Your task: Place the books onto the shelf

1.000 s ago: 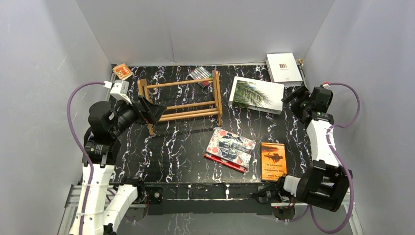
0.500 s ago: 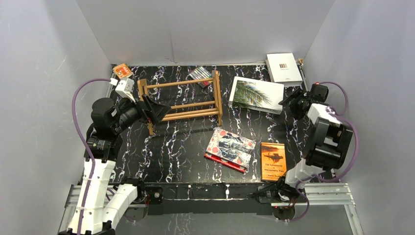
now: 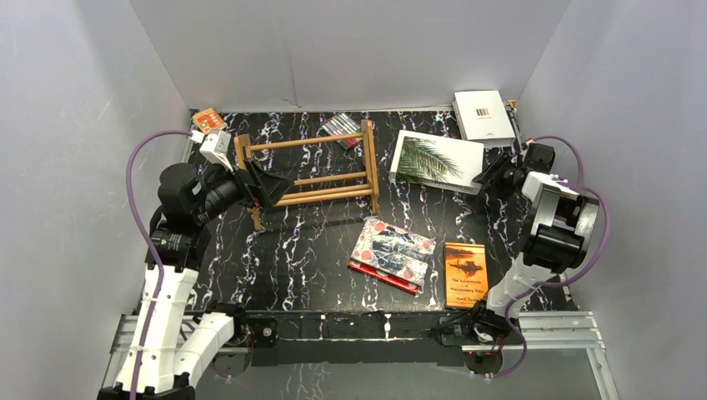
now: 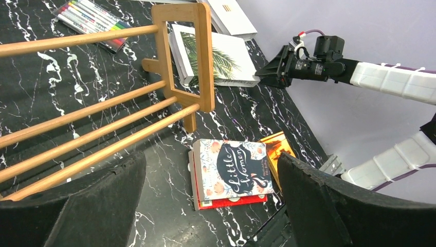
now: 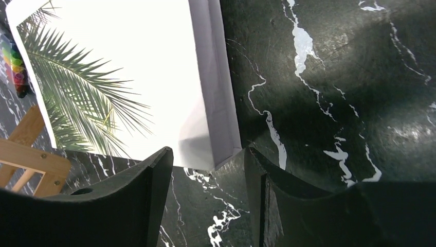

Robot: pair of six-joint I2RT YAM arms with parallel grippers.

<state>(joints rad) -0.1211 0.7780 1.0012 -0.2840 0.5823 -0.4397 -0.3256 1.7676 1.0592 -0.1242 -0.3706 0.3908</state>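
Over the last second the right gripper (image 3: 492,177) has swung in and dropped to the lower right corner of the palm-leaf book (image 3: 435,161), which lies flat on the tabletop at the upper right of the overhead frame. Its jaws have narrowed to either side of that corner; whether they pinch it yet cannot be told. The left gripper (image 3: 265,185) stays wide open beside the shelf (image 3: 313,171), left of centre. A first pickup looks close; no book is shelved yet.

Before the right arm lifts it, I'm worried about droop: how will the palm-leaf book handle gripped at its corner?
The palm-leaf book looks thick and flat, so probably stiff. With the right gripper astride one corner, it may sag or twist. Its glossy cover could slip.
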